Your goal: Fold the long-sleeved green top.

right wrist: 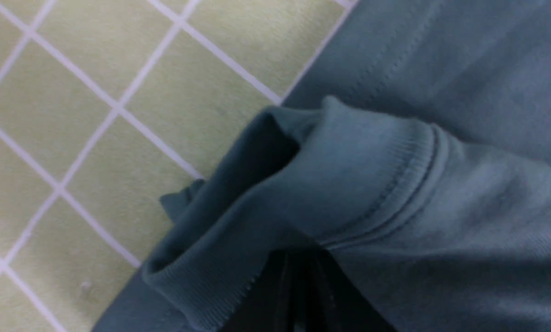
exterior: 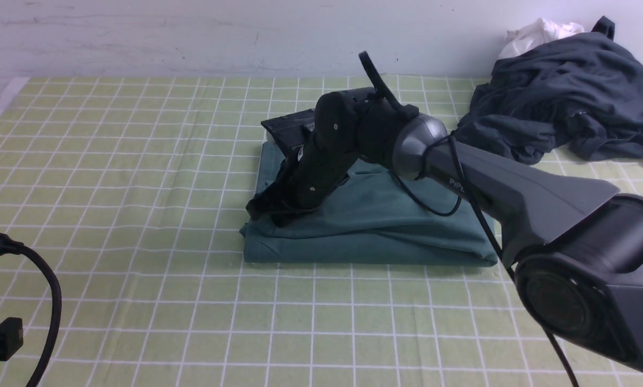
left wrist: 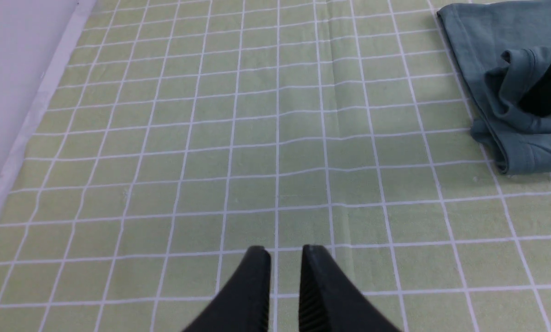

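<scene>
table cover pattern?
Pale green tablecloth with a white grid; clearest in the left wrist view.

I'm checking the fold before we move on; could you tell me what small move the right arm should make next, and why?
Probably lay the ribbed cuff flat and let go: the right gripper is pinching it at the left near corner of the green long-sleeved top, which is already a compact rectangle.

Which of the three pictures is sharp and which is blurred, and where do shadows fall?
Front view: even soft light, sharp; the right arm shades the green top. Left wrist view: sharp grid cloth, the left pincer dark, no glare. Right wrist view: very close, soft focus on the ribbed cuff; the right pincer dark, on top of the fabric.
</scene>
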